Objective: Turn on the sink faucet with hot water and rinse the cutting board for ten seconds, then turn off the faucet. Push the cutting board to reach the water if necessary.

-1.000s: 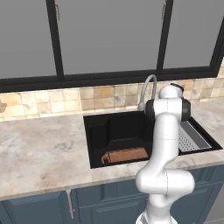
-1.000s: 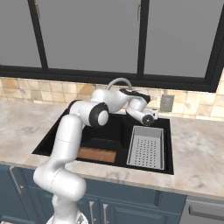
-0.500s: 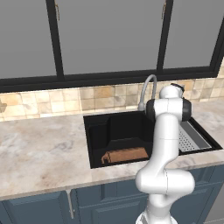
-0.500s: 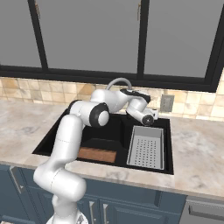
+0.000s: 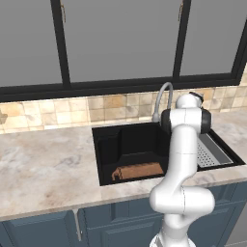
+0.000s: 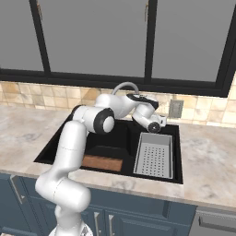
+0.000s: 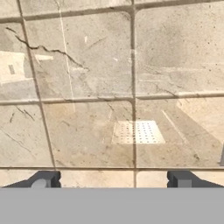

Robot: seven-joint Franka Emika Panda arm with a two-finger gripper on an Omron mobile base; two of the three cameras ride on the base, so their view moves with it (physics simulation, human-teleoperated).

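The arm hides the faucet's (image 5: 162, 99) base in the left base view. In the right base view it covers the board's left end.

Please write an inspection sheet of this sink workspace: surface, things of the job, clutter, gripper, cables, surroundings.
Surface: marbled beige counter around a black sink.
Job's things: brown cutting board lies flat on the sink floor at the front; the faucet arches over the back edge; no water stream seen.
Clutter: grey perforated drain tray in the right part of the sink.
Gripper: gripper open, fingers wide apart, holding nothing, facing the tiled backsplash up close.
Cables: nothing seen.
Surroundings: dark-framed windows above, blue cabinets below, wall outlet right of the faucet.
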